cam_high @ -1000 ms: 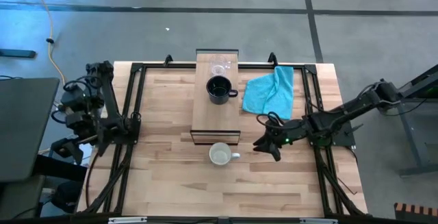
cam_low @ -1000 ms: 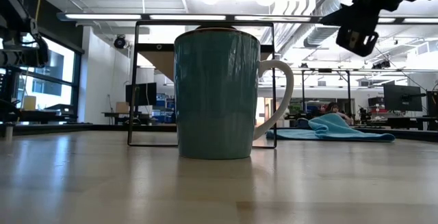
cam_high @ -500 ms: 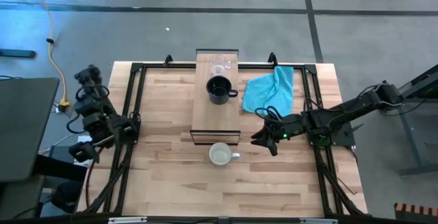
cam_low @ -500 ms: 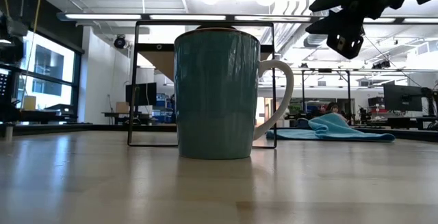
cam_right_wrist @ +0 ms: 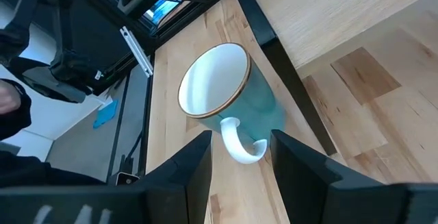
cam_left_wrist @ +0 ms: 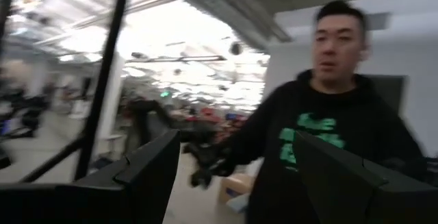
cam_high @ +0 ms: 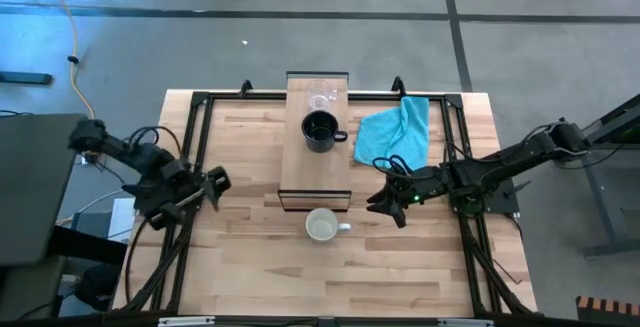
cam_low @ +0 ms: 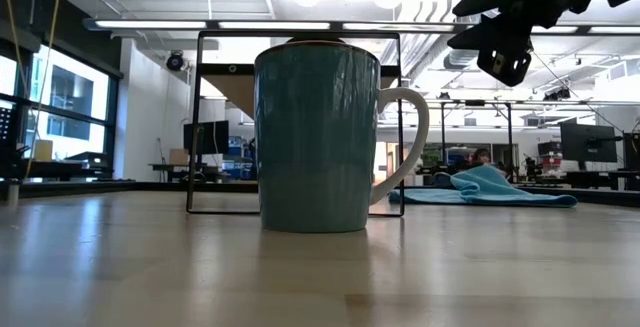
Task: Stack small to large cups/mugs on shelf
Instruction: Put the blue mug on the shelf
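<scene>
A clear glass cup and a black mug stand on the light-wood shelf. The third mug, teal outside with white inside and a white handle, stands upright on the table just in front of the shelf's near end. My right gripper hovers open a little to the mug's right, slanting down toward the handle without touching it. My left gripper is open and bare over the table's left side, far from the cups.
A turquoise cloth lies crumpled to the right of the shelf. Black frame rails run along the table's edges. Bare wood lies in front of the mug. A person in a black hoodie stands beyond the table.
My left arm has swung in from beyond the table's left edge toward the table's middle and sunk a little; its gripper now reaches over the left frame rail, still open. The mugs and the cup have kept their places.
</scene>
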Controlling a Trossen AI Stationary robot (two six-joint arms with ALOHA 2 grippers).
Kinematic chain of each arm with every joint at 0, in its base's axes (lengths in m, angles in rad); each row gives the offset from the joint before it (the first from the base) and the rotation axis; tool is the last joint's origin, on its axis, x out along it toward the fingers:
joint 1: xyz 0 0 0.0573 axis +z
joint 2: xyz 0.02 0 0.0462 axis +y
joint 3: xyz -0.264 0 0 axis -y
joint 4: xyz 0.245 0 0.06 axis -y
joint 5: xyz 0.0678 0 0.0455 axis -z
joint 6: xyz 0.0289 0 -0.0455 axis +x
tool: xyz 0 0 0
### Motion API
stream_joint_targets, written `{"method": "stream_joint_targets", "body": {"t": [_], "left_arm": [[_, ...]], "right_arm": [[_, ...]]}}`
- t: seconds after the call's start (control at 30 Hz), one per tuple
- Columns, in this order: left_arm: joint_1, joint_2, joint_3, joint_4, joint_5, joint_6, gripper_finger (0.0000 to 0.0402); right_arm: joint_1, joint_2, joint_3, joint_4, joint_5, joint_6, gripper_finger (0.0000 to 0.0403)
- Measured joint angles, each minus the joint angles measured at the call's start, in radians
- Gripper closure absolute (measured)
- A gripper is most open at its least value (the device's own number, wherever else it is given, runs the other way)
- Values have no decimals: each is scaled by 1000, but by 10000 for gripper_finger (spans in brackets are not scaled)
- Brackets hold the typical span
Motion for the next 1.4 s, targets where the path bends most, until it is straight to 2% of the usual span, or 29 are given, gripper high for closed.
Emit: {"method": "stream_joint_targets", "body": {"t": [0.4, 0.53, 0.67, 0.77, 0.97, 1.23, 1.4], "left_arm": [[301, 17, 0, -101, 107, -21, 130], [415, 17, 0, -134, 179, -34, 130], [521, 0, 0, -200, 263, -36, 130], [576, -44, 0, -289, 272, -32, 131], [608, -172, 0, -478, 174, -20, 131], [607, -251, -3, -563, 144, -5, 131], [586, -252, -92, -402, 119, -26, 131]], "right_arm": [[4, 0, 0, 0, -5, -8, 265], [10, 0, 0, 0, -5, -8, 265], [21, 0, 0, 0, -5, -6, 265], [30, 0, 0, 0, -5, 9, 265], [36, 0, 0, 0, 3, 0, 265], [2, 0, 0, 0, 6, -57, 265], [-14, 0, 0, 0, -5, -68, 265]]}}
